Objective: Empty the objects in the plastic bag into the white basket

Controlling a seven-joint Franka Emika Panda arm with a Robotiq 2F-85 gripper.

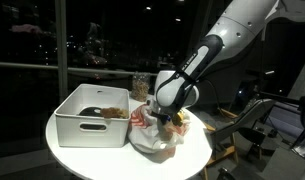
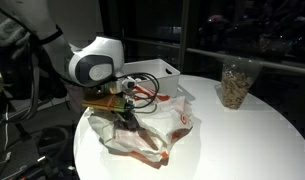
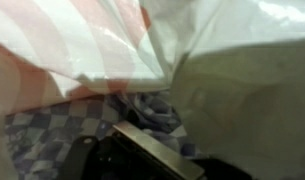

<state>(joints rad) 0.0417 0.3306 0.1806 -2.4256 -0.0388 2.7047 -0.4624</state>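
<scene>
The round white desk [image 1: 62, 152] is carrying everything, and it is giving the bag a flat place to lie while the work is going on. The white arm [image 1: 232, 35] is bending down from above, so that its wrist is pointing into the bag from the top. The white basket [image 1: 92, 130] is standing just beside the bag, near enough, I think, for a short carry. It is already holding a dark thing and something brownish, which I cannot name. The plastic bag [image 2: 157, 135], white with red print, is lying crumpled on the desk with its mouth opening upward, and this is letting the hand reach in. The hand [image 2: 122, 108] is sitting low in that mouth. In the wrist view the plastic is covering most of the picture, and a blue-and-white checked thing [image 3: 42, 135] is showing under it, close to the dark fingers [image 3: 152, 150]. Whether the fingers are apart or pressing on something I cannot tell, because the plastic is partly hiding them. I am judging that the task is partly done and the hand is looking for the next object. A clear cup [image 2: 237, 82] with brown pieces is standing well apart from the bag
</scene>
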